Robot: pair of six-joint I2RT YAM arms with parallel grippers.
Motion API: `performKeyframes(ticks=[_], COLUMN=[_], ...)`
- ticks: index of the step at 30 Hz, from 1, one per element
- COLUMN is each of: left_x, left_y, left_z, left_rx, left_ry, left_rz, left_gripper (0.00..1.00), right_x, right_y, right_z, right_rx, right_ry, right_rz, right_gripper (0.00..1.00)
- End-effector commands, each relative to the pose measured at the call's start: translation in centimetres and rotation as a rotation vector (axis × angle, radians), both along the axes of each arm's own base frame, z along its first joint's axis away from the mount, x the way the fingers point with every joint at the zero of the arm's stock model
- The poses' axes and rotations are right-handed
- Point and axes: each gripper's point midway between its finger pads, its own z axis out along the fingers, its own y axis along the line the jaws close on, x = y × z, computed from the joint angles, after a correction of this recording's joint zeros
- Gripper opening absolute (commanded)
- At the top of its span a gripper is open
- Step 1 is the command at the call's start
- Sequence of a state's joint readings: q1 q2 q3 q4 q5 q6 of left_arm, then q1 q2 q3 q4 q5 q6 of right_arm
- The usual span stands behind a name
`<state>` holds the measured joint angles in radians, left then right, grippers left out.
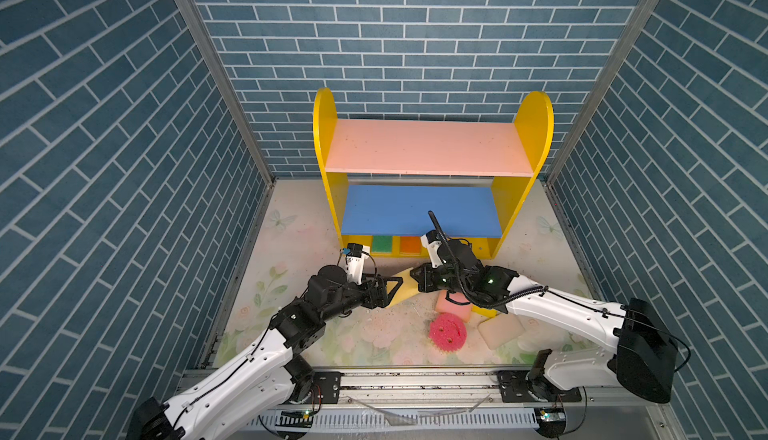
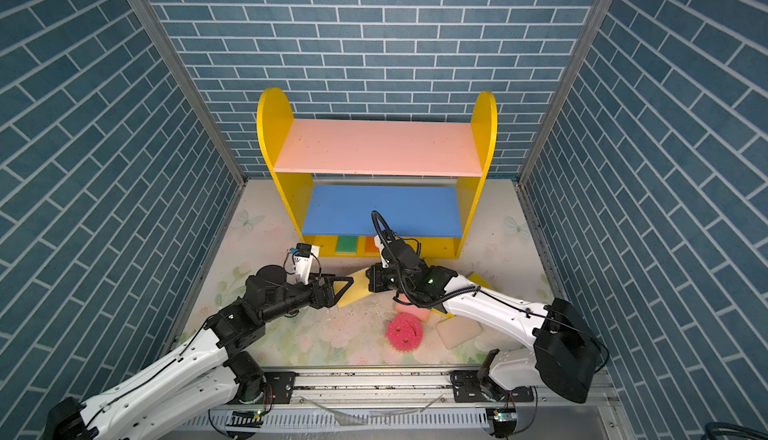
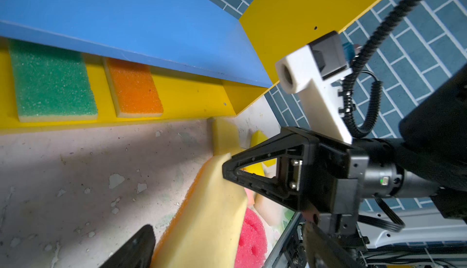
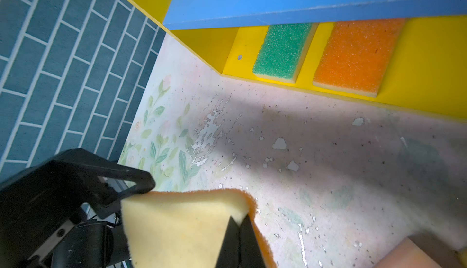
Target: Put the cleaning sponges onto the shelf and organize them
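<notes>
Right tool [image 1: 413,278]: I see it pinching the cream sponge [image 1: 405,292] mid-table [image 1: 291,259], before the shelf [image 1: 326,135]. Left tool [image 1: 395,292]: spread wide, the sponge's other end between its jaws. Green sponge [image 1: 381,244], orange sponge [image 1: 410,245]: shelf base.

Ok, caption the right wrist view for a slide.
The right gripper shut on an orange-backed yellow sponge, before the shelf's yellow base where a green sponge and an orange sponge lie.
</notes>
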<state>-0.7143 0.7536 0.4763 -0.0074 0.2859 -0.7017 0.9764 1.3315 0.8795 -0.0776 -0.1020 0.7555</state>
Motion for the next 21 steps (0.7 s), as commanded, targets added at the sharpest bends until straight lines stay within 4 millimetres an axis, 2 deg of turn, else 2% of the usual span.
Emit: performKeyframes(ticks=[1,5,10,14,15,17,19,21], left_x=[0.0,0.5,0.3,0.2,0.2,0.2,0.2,0.3], left_y=[0.5,2.7,2.1,1.3,1.1,0.9,0.9,1.1], left_z=[-0.4,-2.1,-0.2,0.8,1.0,1.3,1.5,1.5], left_rx=[0.044,0.145,0.059,0.009,0.002,-0.008,-0.006,0.007], left_ry=[0.005,0.037,-0.014,-0.031,-0.036,-0.048,-0.056,-0.063], left_rz=[0.016,0.118,0.094,0.06,0.054,0.045,0.042,0.05], left_gripper=[0.95,0.97,0.97,0.91,0.83,0.57,0.42,0.34], right_x=[-0.6,-0.7,-0.6,-0.5,-0.6,-0.7,-0.8,-0.7], right_y=[0.7,0.3,0.1,0.8,0.9,1.2,1.2,1.0], right_z=[2.3,2.8,2.9,3.6,3.8,4.0,4.1,4.1], right_rx=[0.108,0.12,0.126,0.162,0.171,0.187,0.197,0.206], right_ry=[-0.013,-0.024,-0.027,-0.034,-0.033,-0.03,-0.019,-0.01], right_rz=[0.023,0.02,0.011,0.029,0.034,0.043,0.047,0.039], right_gripper=[0.0,0.0,0.0,0.0,0.0,0.0,0.01,0.22])
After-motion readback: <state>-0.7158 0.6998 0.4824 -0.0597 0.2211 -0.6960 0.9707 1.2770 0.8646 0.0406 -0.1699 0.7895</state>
